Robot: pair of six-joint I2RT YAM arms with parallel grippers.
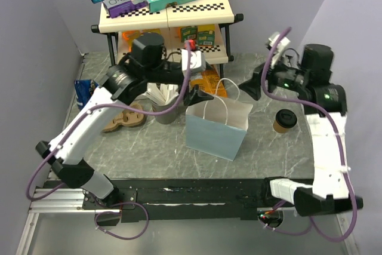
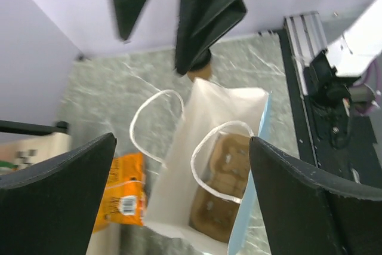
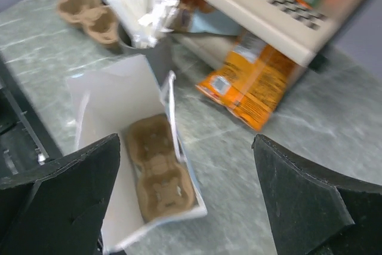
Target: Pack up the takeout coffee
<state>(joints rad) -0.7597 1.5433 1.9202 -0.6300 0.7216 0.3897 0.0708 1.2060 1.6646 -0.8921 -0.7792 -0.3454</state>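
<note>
Grey marbled tabletop (image 1: 262,159) is spread beneath the whole scene, and near its middle a pale blue paper bag (image 1: 216,129) stands open, with a moulded-pulp carrier (image 3: 158,168) laid flat on its floor, both pockets empty. Just right of the bag, toward the right edge, the takeout coffee (image 1: 285,120) is found upright, black lid on, touched by nothing. Beyond it the right gripper (image 1: 253,89) is held with jaws spread wide and empty. The left gripper (image 1: 199,96), equally wide and empty, is poised over the bag's far rim. Fetching the cup is judged the step in hand. It is best taken by the kraft wall below the lid, squeezed lightly and kept upright. It is then best lowered straight down between the looped handles (image 2: 156,125) into one pocket, as the light bag could be tipped by a sideways brush. A shelf (image 1: 179,13) is set at the far edge.
</note>
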